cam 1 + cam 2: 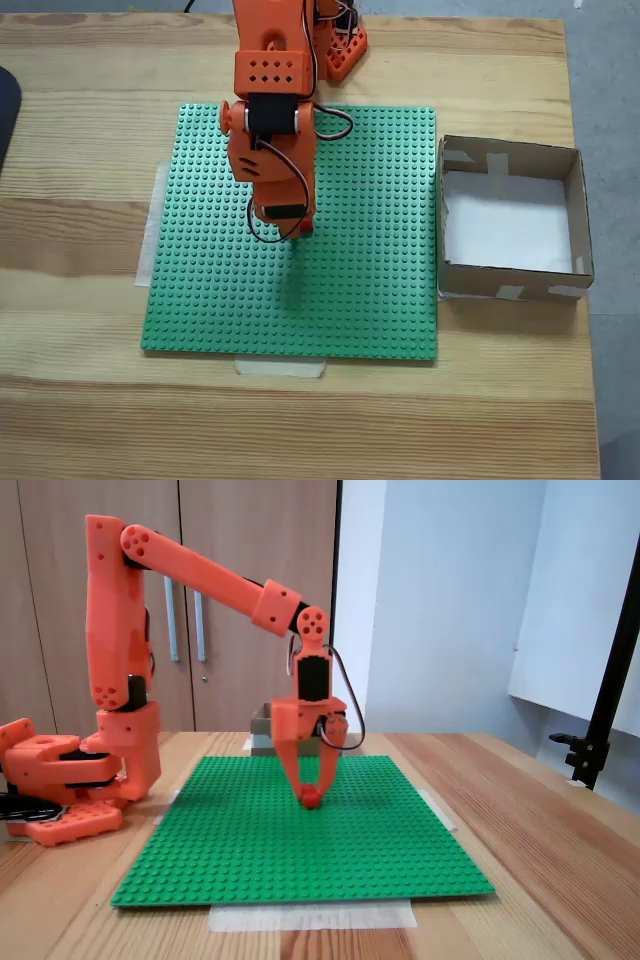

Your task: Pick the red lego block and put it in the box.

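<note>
In a fixed view from the side, my orange gripper [312, 795] points straight down over the middle of the green baseplate [250, 850]. Its fingertips are closed on the red lego block [312, 798], which sits at or just above the studs. Seen from above, the arm's wrist [272, 170] covers much of the fingers and the block. The box [505, 282], brown cardboard with a white floor, stands off the baseplate's right edge and holds nothing. Part of the box [262, 742] also shows behind the arm.
The green baseplate [380, 250] is taped to a wooden table [80, 420]. The arm's base [338, 45] stands at the far edge. A dark object [5, 110] lies at the left edge, and a black stand [600, 710] rises at the right.
</note>
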